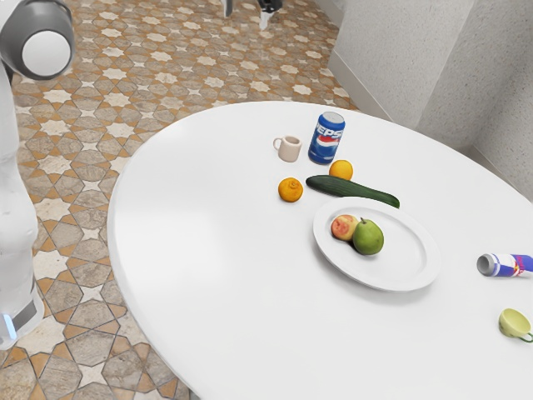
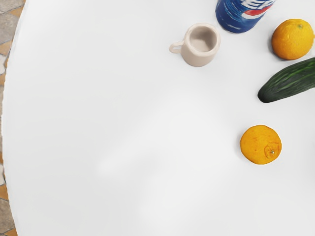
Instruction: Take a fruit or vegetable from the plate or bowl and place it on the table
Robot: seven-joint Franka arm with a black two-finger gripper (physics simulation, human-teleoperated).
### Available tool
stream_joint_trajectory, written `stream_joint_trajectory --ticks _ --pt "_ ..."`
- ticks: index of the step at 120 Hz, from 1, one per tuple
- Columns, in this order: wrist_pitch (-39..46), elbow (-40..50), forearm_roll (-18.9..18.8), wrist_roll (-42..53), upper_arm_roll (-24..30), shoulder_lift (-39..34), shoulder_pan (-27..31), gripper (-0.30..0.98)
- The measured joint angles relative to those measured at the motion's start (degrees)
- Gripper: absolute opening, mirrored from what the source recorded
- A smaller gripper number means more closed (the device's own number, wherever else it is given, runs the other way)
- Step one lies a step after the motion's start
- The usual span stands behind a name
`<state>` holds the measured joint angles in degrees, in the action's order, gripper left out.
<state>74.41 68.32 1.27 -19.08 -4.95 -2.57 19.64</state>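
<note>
On the table [image 1: 208, 258], toward the exterior view's right, the plate [image 1: 403, 271] bears our fruit. Our gripper [image 1: 246, 20], high on the far side, stands wide, empty. We'd best straddle the pear [image 1: 368, 239] from above, fingers clear of the peach [image 1: 341, 227] close beside.

**Round white table [image 1: 191, 242] carries a ring of goods**

Clock directions run from the plate [image 1: 404, 260] in the exterior view. Cucumber [image 1: 352, 192] just beside it at eleven; orange [image 1: 341, 170], then upright Pepsi can [image 1: 326, 138], beyond. Pink-beige mug [image 1: 290, 149] past mandarin [image 1: 291, 190], both around ten. Toppled can [image 1: 506, 265], three; green cup [image 1: 514, 322], four.
</note>
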Motion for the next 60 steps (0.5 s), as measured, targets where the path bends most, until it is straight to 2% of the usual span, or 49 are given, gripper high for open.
stream_joint_trajectory --ticks 8,24,33,40,60 --pt "-1.25 -3.74 -0.12 -1.26 0.10 -0.79 0.81 0.67" --pt "-2.79 -5.16 -0.23 -3.41 -0.06 -1.11 -6.61 0.67" --pt "-3.41 -5.16 -0.25 -4.43 -0.20 -1.02 -8.57 0.67" --pt "-5.57 -5.13 -0.29 -5.15 -0.43 -1.11 -8.34 0.67" --pt "-18.56 -4.71 0.94 -5.13 0.76 0.13 -4.78 0.67"
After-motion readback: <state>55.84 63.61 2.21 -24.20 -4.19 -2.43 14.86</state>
